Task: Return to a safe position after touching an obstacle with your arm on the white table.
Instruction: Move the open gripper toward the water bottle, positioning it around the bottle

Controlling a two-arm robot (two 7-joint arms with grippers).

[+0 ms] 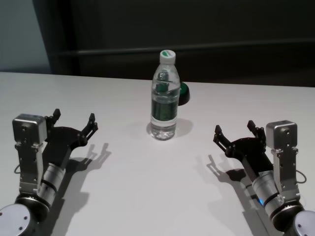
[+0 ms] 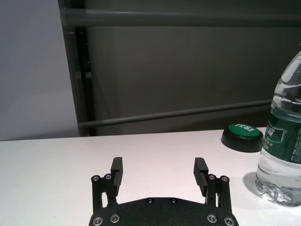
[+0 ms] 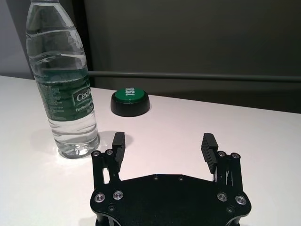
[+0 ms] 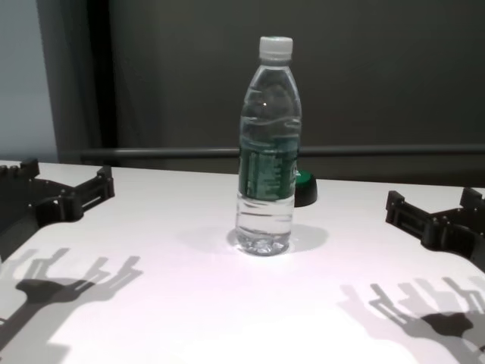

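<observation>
The clear water bottle [image 1: 164, 96] with a white cap and dark green label stands upright at the middle of the white table [image 1: 133, 191]. It also shows in the chest view [image 4: 265, 152], the left wrist view [image 2: 283, 146] and the right wrist view [image 3: 63, 80]. My left gripper [image 1: 74, 120] hovers open and empty at the table's near left, well apart from the bottle. My right gripper [image 1: 235, 130] hovers open and empty at the near right, also apart from it. Both show open fingers in their wrist views: left [image 2: 159, 172], right [image 3: 162, 143].
A small black puck with a green top [image 1: 183, 93] sits just behind and to the right of the bottle; it also shows in the right wrist view [image 3: 130, 101]. A dark wall with a horizontal rail [image 4: 379, 151] runs behind the table's far edge.
</observation>
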